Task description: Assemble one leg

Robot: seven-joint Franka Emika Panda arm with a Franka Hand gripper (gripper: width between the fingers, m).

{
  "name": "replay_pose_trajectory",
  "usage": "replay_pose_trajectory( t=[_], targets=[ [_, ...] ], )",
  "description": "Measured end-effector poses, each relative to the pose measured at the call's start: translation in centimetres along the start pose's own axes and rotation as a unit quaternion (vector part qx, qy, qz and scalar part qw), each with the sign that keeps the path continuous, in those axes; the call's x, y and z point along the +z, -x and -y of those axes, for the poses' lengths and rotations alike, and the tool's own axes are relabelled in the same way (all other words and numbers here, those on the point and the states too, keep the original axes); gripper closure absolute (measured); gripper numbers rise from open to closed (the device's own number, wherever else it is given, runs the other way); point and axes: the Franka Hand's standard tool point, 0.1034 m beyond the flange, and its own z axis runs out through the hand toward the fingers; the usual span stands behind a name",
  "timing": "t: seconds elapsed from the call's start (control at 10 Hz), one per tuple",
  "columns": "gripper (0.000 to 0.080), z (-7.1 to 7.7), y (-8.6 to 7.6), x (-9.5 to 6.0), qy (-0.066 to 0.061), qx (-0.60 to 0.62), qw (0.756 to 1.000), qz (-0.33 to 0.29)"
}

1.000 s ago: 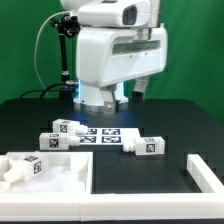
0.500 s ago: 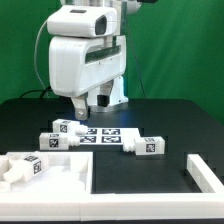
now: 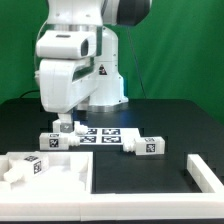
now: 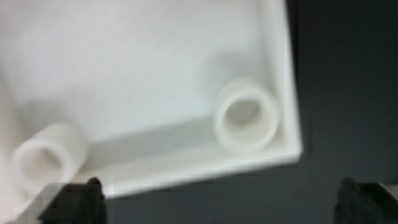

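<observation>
The jaws stand wide open and empty, just above the leg (image 3: 67, 128).

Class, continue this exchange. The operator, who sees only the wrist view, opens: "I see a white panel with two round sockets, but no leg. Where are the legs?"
Observer: The nearer leg and the farther leg lie together at the marker board's end on the exterior view's left.
Operator: Any more?
Observer: A third leg lies at the board's other end.
Operator: And where am I?
Observer: The tool is low over the farther leg; I cannot tell whether it touches.
</observation>
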Motion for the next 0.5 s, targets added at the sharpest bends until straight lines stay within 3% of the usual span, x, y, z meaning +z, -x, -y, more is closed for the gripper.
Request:
replay_pose_trajectory(
  t=[0.1, 0.2, 0.5],
  targets=[
    [0.015, 0.9, 2.5, 2.5, 0.001, -0.037, 0.999, -0.003],
    [0.015, 1.0, 3.6, 4.3, 0.002, -0.036, 0.999, -0.006],
    [0.015, 1.1, 3.8, 4.9, 0.0, -0.034, 0.999, -0.008]
  ],
)
